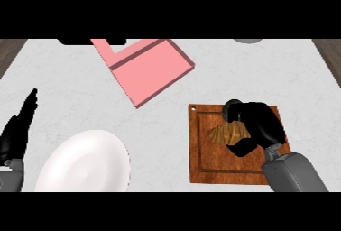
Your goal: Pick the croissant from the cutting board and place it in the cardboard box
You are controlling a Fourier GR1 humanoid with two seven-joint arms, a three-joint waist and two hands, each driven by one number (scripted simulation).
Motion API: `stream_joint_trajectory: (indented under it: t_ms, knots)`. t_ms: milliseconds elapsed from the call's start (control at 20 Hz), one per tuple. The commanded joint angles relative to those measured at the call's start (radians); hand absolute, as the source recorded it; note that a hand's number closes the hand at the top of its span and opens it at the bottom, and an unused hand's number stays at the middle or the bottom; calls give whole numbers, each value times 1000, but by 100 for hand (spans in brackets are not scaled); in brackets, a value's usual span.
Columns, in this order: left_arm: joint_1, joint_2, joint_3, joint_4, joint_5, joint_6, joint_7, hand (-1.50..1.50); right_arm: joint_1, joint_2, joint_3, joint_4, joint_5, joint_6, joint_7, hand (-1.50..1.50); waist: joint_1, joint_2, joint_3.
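A brown croissant (226,132) lies on the wooden cutting board (206,167) at the right of the counter. My right hand (258,122) is over it, fingers and thumb curled around the croissant from the right, hiding part of it. The box (148,72) is pink, open-topped and tilted, standing at the upper middle of the counter, well apart from the board. My left hand (17,131) rests open at the left edge, fingers pointing up.
A white plate (83,164) lies at the lower left, between the left hand and the board. A grey round object (247,40) and a dark object (90,41) show at the far edge.
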Motion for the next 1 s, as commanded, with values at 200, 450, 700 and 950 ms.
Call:
stream_joint_trajectory:
  t_ms: [200,450,700,950]
  knots:
    - [11,30,40,-17,27,-45,-10,0,-136,13,-138,91,64,-140,81,150,0,1,1]
    - [-13,3,16,31,-22,4,-18,0,-225,-7,-147,-60,62,-192,42,150,-9,0,1]
    - [-74,-15,18,71,-15,-6,6,0,-355,88,-103,-4,68,-182,50,150,-2,3,1]
    - [-34,10,43,38,0,-35,-17,0,-496,153,-152,76,-17,-132,59,150,5,2,1]
